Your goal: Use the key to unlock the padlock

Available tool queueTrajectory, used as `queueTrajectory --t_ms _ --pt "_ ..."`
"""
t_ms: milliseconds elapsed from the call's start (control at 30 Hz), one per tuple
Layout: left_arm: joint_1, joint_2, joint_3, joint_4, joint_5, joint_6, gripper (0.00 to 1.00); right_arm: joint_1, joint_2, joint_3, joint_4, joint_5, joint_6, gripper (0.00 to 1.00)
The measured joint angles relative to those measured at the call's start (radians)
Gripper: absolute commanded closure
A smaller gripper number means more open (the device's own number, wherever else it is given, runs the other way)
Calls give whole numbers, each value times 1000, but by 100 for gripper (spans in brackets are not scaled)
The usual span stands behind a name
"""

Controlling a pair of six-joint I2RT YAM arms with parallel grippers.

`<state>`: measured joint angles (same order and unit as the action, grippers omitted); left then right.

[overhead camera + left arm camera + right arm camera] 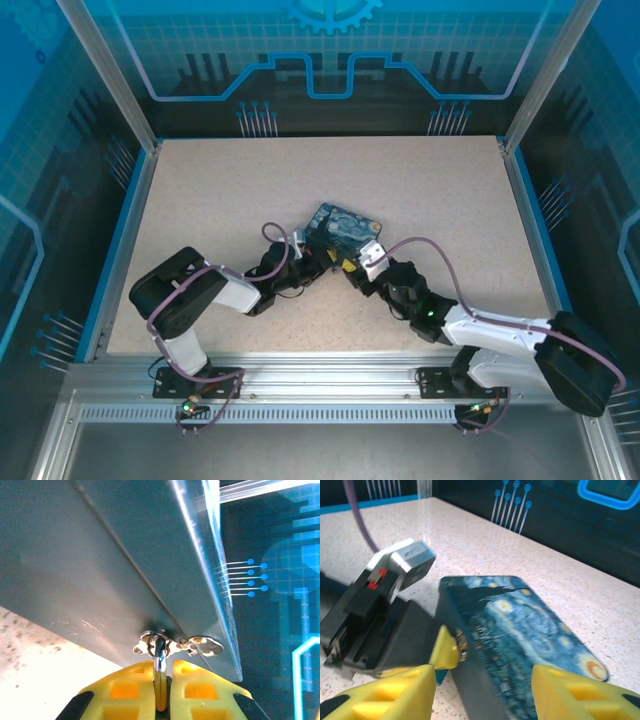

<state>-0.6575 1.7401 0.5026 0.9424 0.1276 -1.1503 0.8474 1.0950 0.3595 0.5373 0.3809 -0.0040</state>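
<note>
The padlock (160, 687) shows edge-on as a thin brassy body. Its silvery shackle (159, 652) is hooked through the metal hasp (150, 644) on the side of the Starry-Night tin (100, 555). My left gripper (163, 680) is shut on the padlock body, its yellow fingers (120, 690) pressed to either side. In the top view the left gripper (322, 262) sits at the tin's (340, 226) near edge. My right gripper (485, 695) is open, straddling the tin's (520, 625) near corner, next to the left gripper's yellow fingertip (445, 647). The key's teal head shows just below that fingertip.
The tin lies mid-table on the speckled tabletop (220, 190). Both arms meet at its near side, the right gripper (360, 268) close beside the left one. Blue-rimmed walls (118, 240) enclose the table.
</note>
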Motion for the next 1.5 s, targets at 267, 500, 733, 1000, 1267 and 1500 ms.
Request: queueTrajectory --t_ms 267,500,733,1000,1267,1500 --pt "-5 16 -2 -67 -1 79 96 -174 -114 108 -278 -103 188 41" --pt "-15 21 -2 -72 -3 96 95 -258 -99 152 -372 -257 306 42" --pt "-27 11 0 -109 -16 95 94 -238 -49 69 -289 -311 319 40" --pt "-37 -57 39 -281 -46 71 92 -35 90 34 -140 -225 227 38" --pt "-39 -114 87 -454 -62 13 92 164 331 0 121 -69 -6 38" --pt "-39 -186 111 -613 -103 -3 92 225 475 0 269 40 -131 39"
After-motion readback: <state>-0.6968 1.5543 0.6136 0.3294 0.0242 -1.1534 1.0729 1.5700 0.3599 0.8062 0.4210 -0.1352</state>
